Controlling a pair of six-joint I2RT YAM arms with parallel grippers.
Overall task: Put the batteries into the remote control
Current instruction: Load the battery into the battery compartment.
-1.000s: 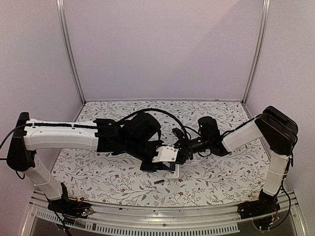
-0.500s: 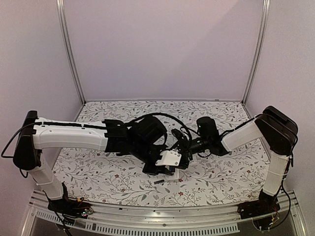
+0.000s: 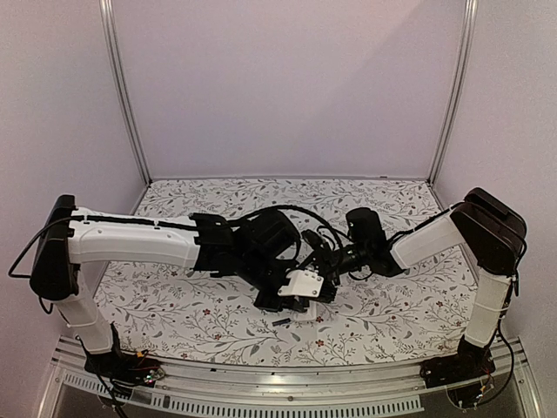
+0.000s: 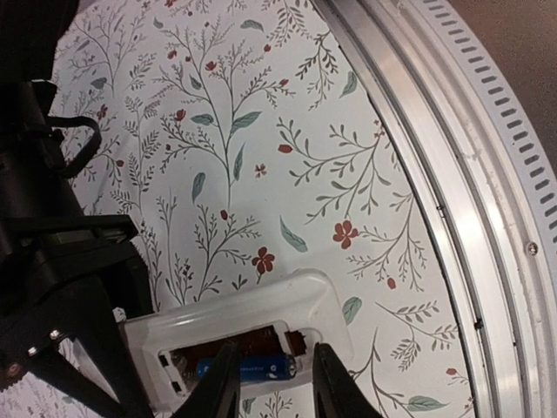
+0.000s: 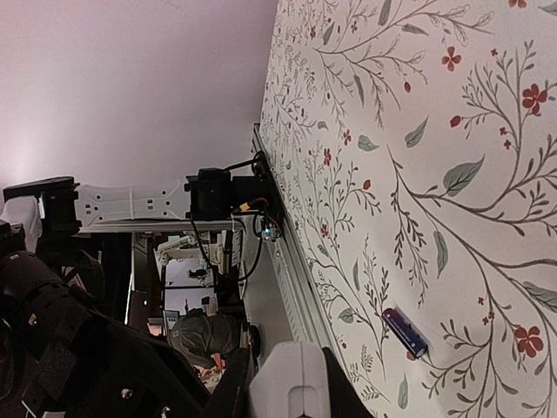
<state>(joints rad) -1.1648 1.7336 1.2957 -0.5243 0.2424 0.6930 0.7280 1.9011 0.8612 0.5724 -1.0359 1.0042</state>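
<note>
The white remote control (image 4: 261, 305) lies with its battery bay facing up, and the blue battery (image 4: 252, 370) lies inside the bay. My left gripper (image 4: 276, 353) is open just above the bay, one finger on each side of the blue battery. My right gripper (image 5: 287, 361) is shut on one end of the remote (image 5: 291, 383). The black battery (image 5: 405, 333) lies loose on the table beside it. In the top view it (image 3: 280, 322) sits just left of the remote (image 3: 306, 310), where both grippers, left (image 3: 300, 303) and right (image 3: 320, 270), meet.
The flowered tablecloth (image 3: 174, 305) covers the table. A ridged aluminium rail (image 4: 470, 148) runs along the near edge, close to the remote. Pale walls with metal posts (image 3: 122, 96) enclose the back and sides.
My left arm has lowered its gripper over the remote. The right arm has shifted slightly left. The black battery has not moved.
</note>
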